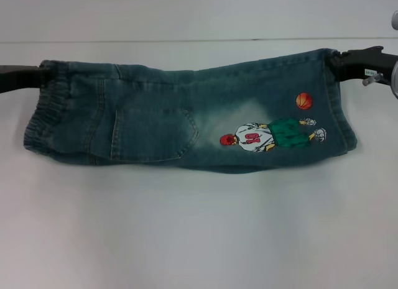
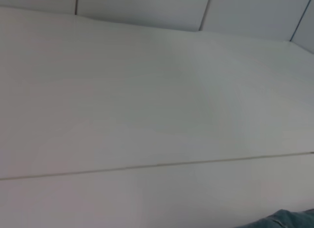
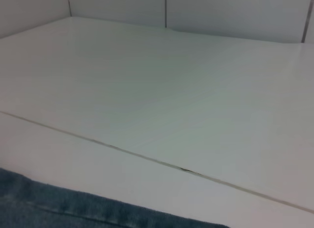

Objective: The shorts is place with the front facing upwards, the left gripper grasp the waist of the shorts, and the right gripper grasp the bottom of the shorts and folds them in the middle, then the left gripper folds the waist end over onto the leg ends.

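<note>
Currently:
Left gripper (image 1: 42, 74): clamped on the waist (image 1: 46, 109) corner.
Right gripper (image 1: 336, 59): clamped on the leg ends (image 1: 339, 109).
Shorts (image 1: 186, 124): stretched between both fingers, folded lengthwise.

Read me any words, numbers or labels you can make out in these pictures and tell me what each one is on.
Red number on the cartoon basketball player's white jersey, printed on the shorts: sideways and too blurred to read.
Small white label on the right gripper: too small to read.
Wrist views: no text.

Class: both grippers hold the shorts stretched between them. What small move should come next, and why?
Probably lower both ends forward onto the table. The left gripper at the waist and right gripper at the hem hold the shorts folded lengthwise, hanging.
</note>
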Controlling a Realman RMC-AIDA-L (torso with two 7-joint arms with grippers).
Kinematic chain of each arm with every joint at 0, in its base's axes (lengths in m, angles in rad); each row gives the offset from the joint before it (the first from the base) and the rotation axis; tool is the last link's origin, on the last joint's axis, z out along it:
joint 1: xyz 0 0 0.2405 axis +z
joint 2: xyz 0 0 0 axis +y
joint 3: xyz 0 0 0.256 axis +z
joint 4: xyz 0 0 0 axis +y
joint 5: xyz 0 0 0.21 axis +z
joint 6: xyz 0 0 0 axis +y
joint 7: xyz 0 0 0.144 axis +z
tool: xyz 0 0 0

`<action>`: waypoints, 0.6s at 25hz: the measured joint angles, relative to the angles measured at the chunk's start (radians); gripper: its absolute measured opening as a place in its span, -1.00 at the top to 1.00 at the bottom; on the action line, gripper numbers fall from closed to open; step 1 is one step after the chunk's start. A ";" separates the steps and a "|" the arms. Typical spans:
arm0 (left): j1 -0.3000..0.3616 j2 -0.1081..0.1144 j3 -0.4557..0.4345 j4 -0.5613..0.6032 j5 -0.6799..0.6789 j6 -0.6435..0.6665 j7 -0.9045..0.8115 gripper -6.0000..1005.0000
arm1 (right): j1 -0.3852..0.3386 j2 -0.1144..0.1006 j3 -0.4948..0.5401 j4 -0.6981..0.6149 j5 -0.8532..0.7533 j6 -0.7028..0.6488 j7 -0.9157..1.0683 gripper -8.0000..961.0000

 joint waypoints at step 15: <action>0.010 -0.027 0.027 -0.007 -0.038 -0.144 0.061 0.30 | -0.001 -0.001 -0.013 0.030 0.116 0.037 -0.114 0.39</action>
